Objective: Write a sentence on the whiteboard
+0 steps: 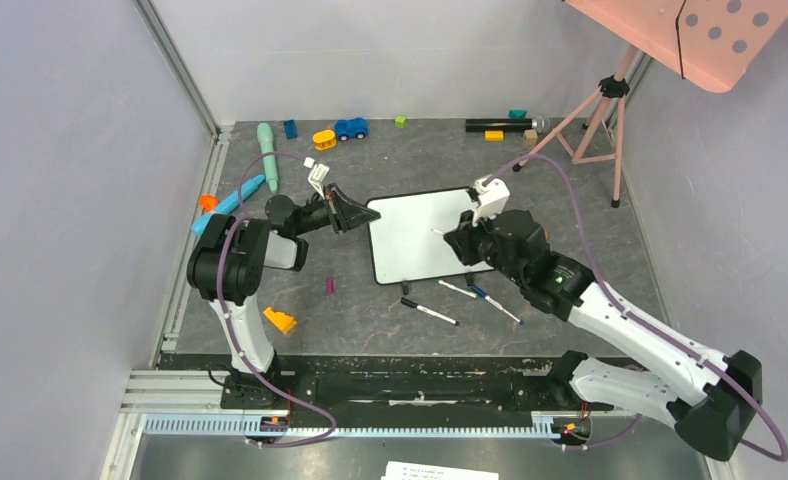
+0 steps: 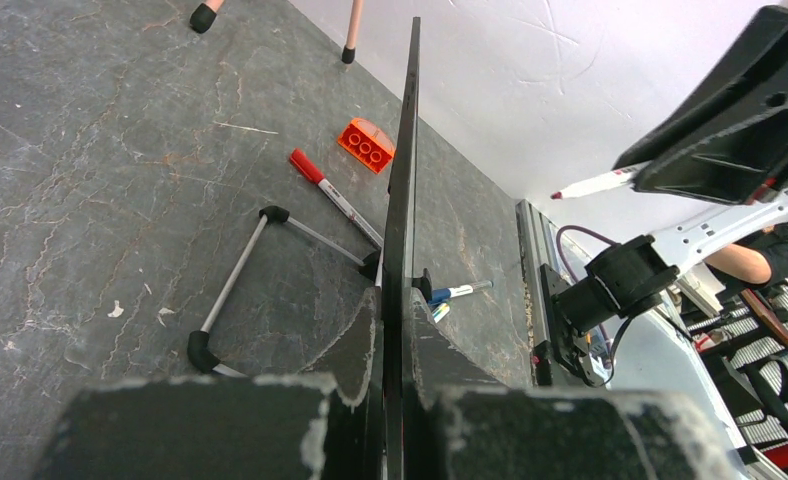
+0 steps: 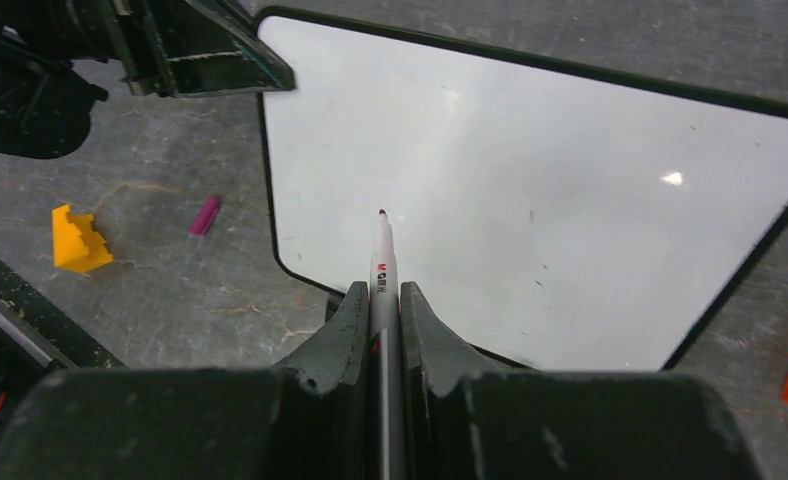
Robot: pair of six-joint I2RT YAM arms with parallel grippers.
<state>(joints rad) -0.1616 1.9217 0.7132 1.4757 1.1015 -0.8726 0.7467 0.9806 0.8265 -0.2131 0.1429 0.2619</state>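
One piece of lettering can be read: red print on the white barrel of the marker [image 3: 381, 250], just past the fingertips of the right hand [image 3: 380, 296] gripping it. It runs lengthwise toward the tip and reads "M&G", followed by characters too small to tell. The whiteboard [image 3: 530, 180] ahead of that hand shows plain white. Behind both hands, a sheet of paper [image 1: 440, 471] carries lines of print too small to read.

Small black-framed whiteboard [image 1: 415, 238] with rounded corners, white face blank, its left edge in the left tool's [image 1: 355, 213] grip.
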